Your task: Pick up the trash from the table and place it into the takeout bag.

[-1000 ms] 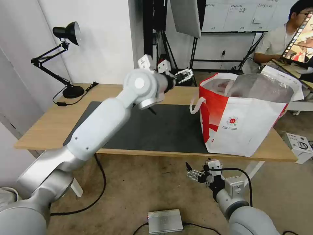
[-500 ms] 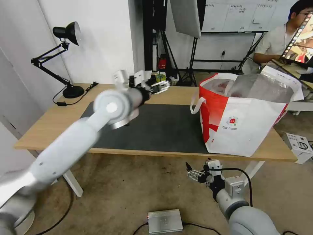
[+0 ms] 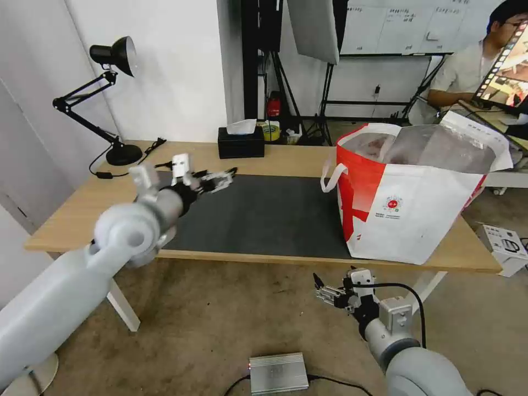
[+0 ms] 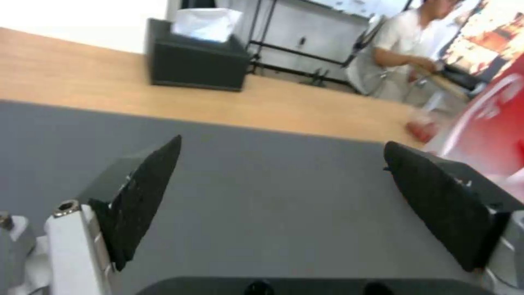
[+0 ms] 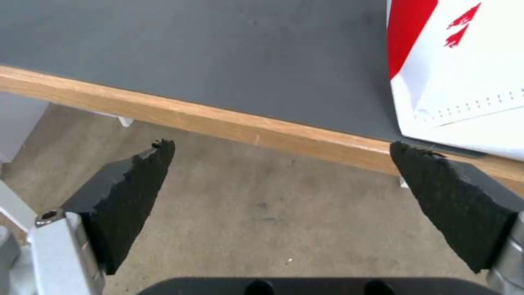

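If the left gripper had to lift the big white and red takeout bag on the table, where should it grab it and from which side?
Probably the white strap handle on the large white-and-red foil-lined takeout bag. It loops out from the red side panel facing the open left gripper, so come in across the dark grey mat from the robot's left. The bag's walls look wide and soft.

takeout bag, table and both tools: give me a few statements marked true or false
1. The takeout bag stands upright on the table. True.
2. The left tool grips a crumpled tissue. False: it is open and empty above the grey mat.
3. The right tool hangs below the table's front edge. True.
4. The black tissue box sits inside the bag. False: it stands on the table's far side.
5. The right tool is shut. False: it is open.
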